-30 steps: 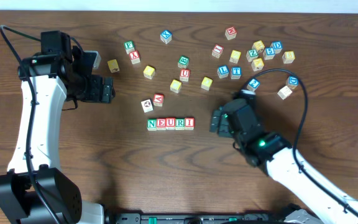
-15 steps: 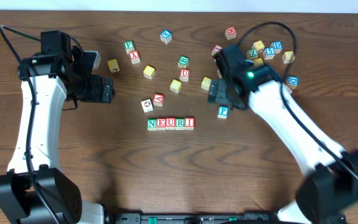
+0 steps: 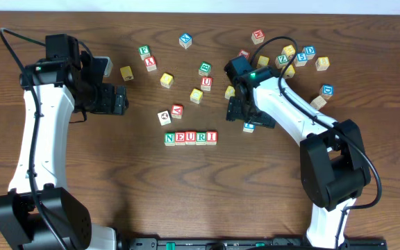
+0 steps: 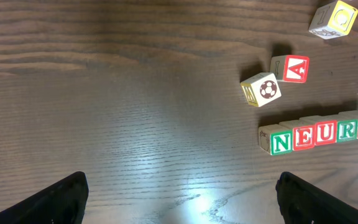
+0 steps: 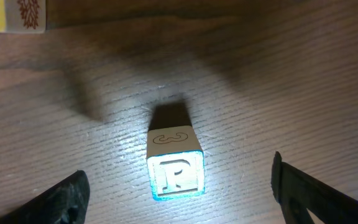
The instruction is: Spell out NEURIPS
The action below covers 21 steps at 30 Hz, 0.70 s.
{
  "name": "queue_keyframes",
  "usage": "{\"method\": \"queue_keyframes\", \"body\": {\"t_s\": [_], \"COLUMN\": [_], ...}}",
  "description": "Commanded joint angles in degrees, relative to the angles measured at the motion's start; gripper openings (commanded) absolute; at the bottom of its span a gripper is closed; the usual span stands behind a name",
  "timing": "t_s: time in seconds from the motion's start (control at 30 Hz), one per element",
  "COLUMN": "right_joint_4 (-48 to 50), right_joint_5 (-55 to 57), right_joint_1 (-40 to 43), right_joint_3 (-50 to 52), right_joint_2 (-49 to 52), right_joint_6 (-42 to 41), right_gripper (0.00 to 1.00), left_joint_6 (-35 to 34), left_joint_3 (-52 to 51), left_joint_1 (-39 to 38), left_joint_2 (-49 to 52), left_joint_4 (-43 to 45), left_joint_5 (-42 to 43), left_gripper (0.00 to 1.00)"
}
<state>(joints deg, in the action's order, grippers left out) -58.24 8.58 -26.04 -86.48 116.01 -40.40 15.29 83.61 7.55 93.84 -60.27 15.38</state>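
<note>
From overhead, the NEURI row (image 3: 191, 137) lies mid-table with its long axis running left to right. The P cube (image 3: 248, 126) sits apart to its right, just beside the right gripper (image 3: 240, 114), whose jaws look too dark to judge here. The left gripper (image 3: 122, 101) hovers well left of the row.

The left wrist view shows its fingers (image 4: 61, 199) spread wide. The row slants slightly up to the right, below a soccer-ball cube (image 4: 261, 89) and an A cube (image 4: 291, 68).

In the right wrist view, the P cube stands between wide-spread fingers (image 5: 316, 193), touching neither, its letter upright.
</note>
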Motion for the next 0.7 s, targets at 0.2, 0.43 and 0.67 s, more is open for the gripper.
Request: {"method": "queue_keyframes", "body": {"t_s": [0.2, 0.43, 0.67], "right_joint_4": [0.31, 1.7, 3.41], "right_joint_5": [1.81, 1.77, 1.75], "right_joint_1": [0.5, 0.5, 0.5], "right_joint_3": [-0.2, 2.21, 3.89], "right_joint_2": [0.37, 0.37, 0.37], "right_joint_6": [-0.92, -1.38, -1.81], "right_gripper": [0.82, 0.8, 0.75], "left_joint_6": [0.72, 0.72, 0.72], "left_joint_3": [1.14, 1.14, 1.14], "left_joint_1": [-0.02, -0.02, 0.0], "left_joint_2": [-0.83, -0.83, -0.83], "left_joint_4": [-0.33, -0.31, -0.33], "left_joint_5": [0.63, 0.63, 0.63], "left_gripper": [0.95, 0.95, 0.95]}}
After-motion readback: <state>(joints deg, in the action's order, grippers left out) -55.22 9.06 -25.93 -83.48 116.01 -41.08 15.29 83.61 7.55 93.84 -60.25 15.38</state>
